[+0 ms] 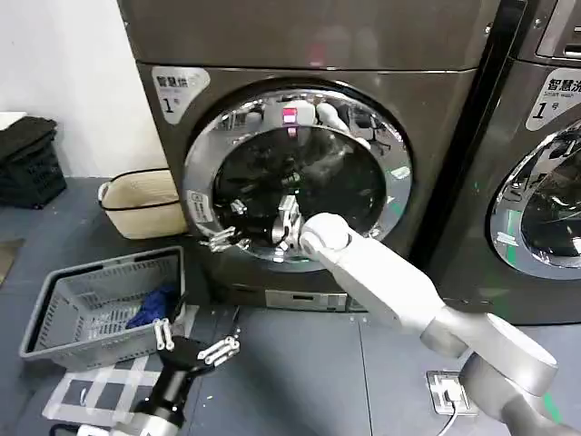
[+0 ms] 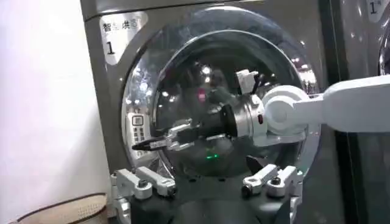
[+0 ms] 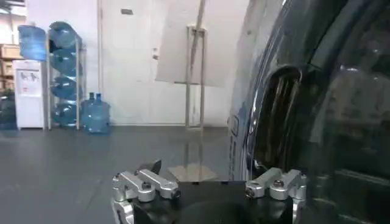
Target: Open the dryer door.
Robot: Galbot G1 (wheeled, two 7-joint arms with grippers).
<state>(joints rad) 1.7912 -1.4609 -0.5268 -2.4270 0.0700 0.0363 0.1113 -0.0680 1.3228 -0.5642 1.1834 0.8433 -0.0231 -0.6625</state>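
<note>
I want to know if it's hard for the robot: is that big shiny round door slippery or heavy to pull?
Probably slippery: the dryer door has a polished chrome rim that mirrors the room. Likely stiff and fairly heavy, being glass and metal nearly as wide as the dryer. The right gripper reaches its left edge.

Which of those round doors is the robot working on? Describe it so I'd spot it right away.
Find the big dark grey dryer beside the white wall, above the grey laundry basket. Its dryer door is the chrome-rimmed round glass window. Unlike the neighbouring machine's door, it has the right tool at its rim.
</note>
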